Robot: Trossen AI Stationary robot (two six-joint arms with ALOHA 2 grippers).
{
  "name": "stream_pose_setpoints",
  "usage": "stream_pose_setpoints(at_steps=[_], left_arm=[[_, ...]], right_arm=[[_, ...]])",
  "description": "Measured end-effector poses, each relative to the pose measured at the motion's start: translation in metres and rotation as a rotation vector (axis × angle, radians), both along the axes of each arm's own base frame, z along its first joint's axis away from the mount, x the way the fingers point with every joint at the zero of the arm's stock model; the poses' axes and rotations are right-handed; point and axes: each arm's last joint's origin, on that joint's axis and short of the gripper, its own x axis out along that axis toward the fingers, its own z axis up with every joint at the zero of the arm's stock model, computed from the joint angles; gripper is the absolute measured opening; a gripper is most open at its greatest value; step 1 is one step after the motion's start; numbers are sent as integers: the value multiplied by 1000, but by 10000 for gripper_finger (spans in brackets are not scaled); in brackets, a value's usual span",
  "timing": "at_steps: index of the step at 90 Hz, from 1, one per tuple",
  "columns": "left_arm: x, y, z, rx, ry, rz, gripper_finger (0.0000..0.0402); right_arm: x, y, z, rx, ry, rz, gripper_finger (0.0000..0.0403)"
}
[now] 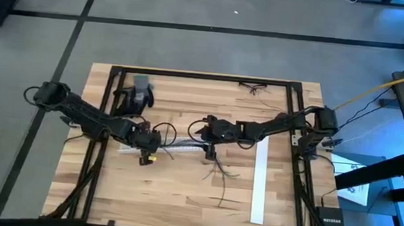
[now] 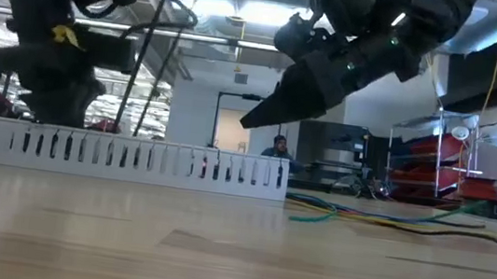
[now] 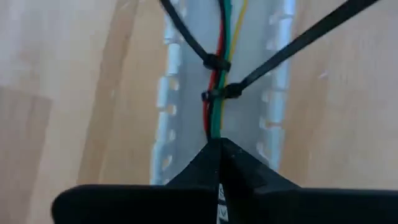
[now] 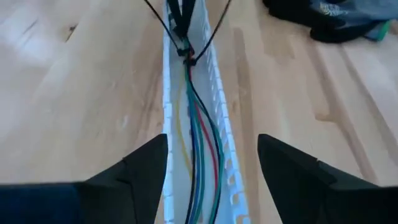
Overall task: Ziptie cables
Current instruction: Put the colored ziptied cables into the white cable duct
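The cables (image 4: 200, 149) lie in a slotted duct (image 4: 231, 168) mid-table; a second duct (image 1: 259, 182) lies toward the table's (image 1: 180, 205) right edge.

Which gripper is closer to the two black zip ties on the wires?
Left. The left gripper, jaws shut on the thin coloured cables, sits right beside the two black zip ties. The right gripper, jaws open, hangs farther along the white slotted channel.

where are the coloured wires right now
The thin red, green and yellow cables lie inside the white slotted plastic channel at the table's middle, between both grippers, cinched by two black zip ties just ahead of the shut left gripper.
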Motion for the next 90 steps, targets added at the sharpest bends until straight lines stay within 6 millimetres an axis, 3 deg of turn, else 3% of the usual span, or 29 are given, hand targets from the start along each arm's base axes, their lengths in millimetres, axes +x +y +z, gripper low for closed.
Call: stream_pose_setpoints(at_steps=[13, 27, 47, 57, 74, 90], left_arm=[[3, -2, -1, -16, -48, -10, 3], [20, -6, 3, -40, -199, -49, 3], [40, -15, -13, -51, -274, -128, 3], [48, -17, -16, -51, -286, -131, 3], [55, -19, 10, -42, -212, -127, 3], [55, -19, 40, -34, -183, -122, 3]], right_arm=[[-2, -1, 2, -17, 10, -14, 243], [-11, -1, 16, -42, 36, -10, 243], [-32, -1, 35, -64, 131, 4, 243], [-37, 0, 30, -50, 129, 43, 243], [-42, 1, 3, -30, -80, 81, 243], [-33, 2, -10, 13, -208, 83, 243]])
